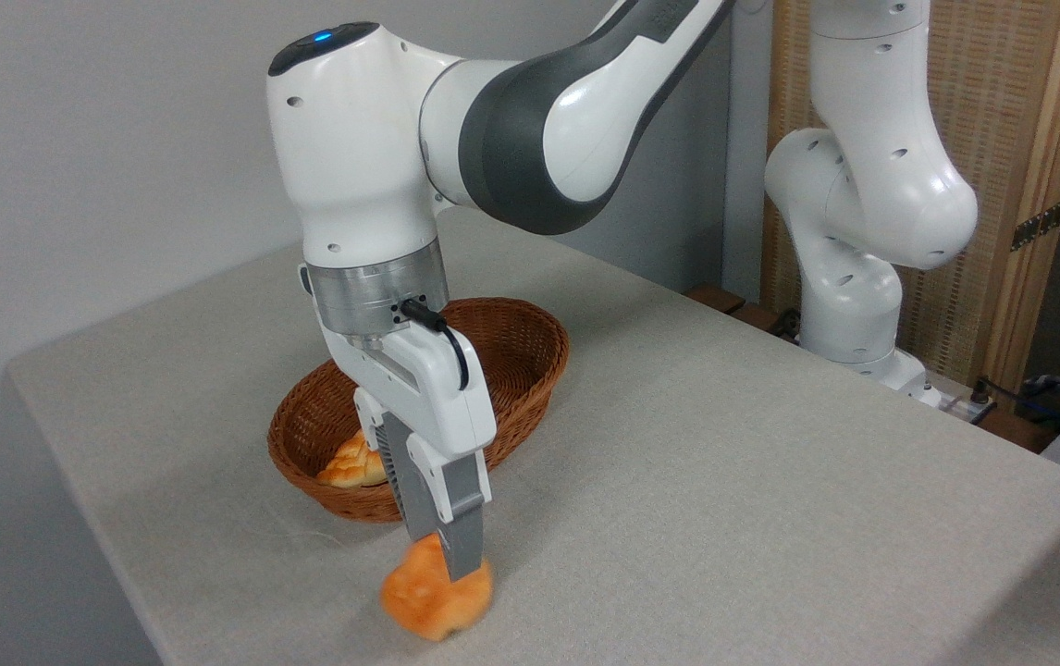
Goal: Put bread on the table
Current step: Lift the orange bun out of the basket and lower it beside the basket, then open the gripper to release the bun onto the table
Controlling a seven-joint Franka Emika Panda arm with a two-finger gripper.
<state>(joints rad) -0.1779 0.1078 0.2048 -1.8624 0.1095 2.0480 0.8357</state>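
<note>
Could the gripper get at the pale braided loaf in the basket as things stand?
Probably not yet: the gripper is shut on the bread, low over the table. Once emptied, the loaf lies uncovered in the open basket, so the way looks free.

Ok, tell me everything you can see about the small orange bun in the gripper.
The bread is a small rounded bun, glossy orange-brown and lumpy, slightly blurred. The gripper pinches its top between grey fingers, which hide part of it. It sits at or just above the table near the front edge, in front of the wicker basket; contact with the cloth is unclear.
</note>
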